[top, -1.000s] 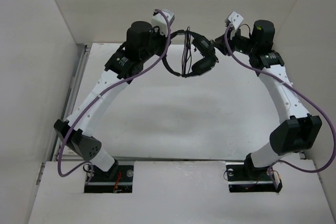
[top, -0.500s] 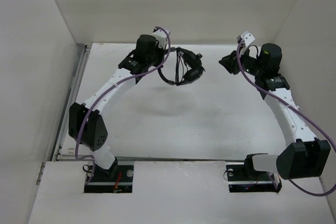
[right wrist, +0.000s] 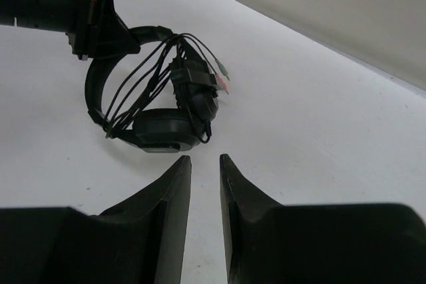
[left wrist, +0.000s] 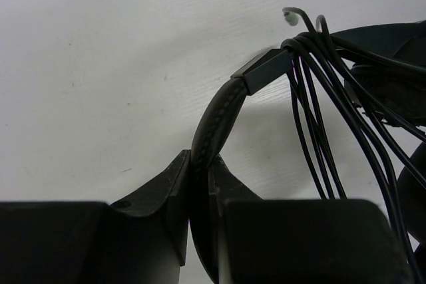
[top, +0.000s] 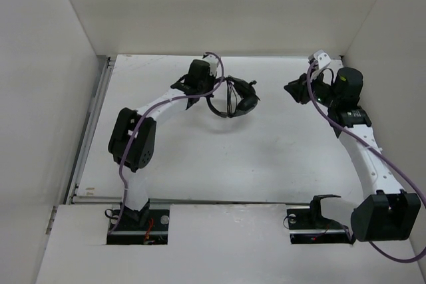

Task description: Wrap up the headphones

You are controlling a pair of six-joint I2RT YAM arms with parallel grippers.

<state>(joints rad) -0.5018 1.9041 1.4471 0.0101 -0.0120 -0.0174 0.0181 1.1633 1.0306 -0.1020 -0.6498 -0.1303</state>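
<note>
Moved since a second ago: headphones (top: 238,98) lower, now upper centre of the top view. Clamped at the headband (left wrist: 216,118) by the clenched left gripper (top: 213,90), just left of them. Far right, right gripper (top: 293,90) pulled back, narrowly parted, empty.

Soft, even light fills the white enclosure, leaving only faint, diffuse shadows on the counter (top: 266,157). In its own wrist view the right claw (right wrist: 203,159) reads as a dark, slightly blurred silhouette.
</note>
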